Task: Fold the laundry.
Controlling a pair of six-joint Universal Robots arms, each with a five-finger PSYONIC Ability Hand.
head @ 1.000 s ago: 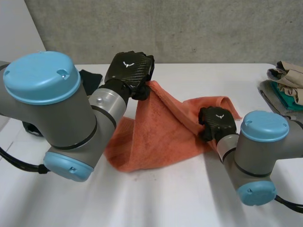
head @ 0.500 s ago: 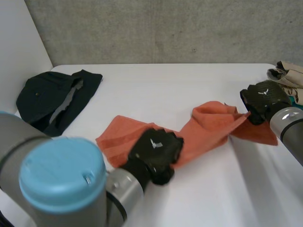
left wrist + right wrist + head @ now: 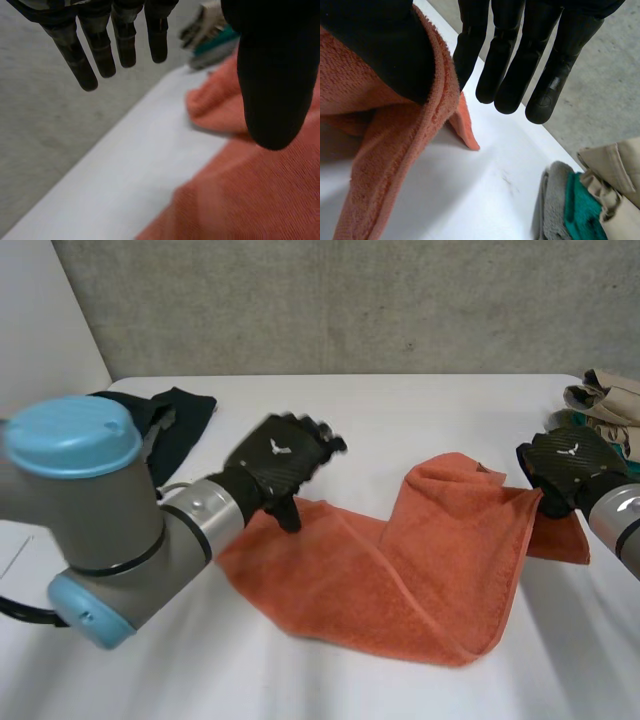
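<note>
Orange towel (image 3: 400,570) lies spread across mid table (image 3: 400,400), its right end raised. R hand (image 3: 562,465) is at that raised end: fingers (image 3: 520,65) straight, towel edge hanging over the thumb, no pinch. L hand (image 3: 278,462) is above the towel's left edge w/ straight fingers (image 3: 102,55), holding nothing. Dark garment (image 3: 185,420) lies behind L arm. Clothes pile (image 3: 605,400) sits just beyond R hand.
</note>
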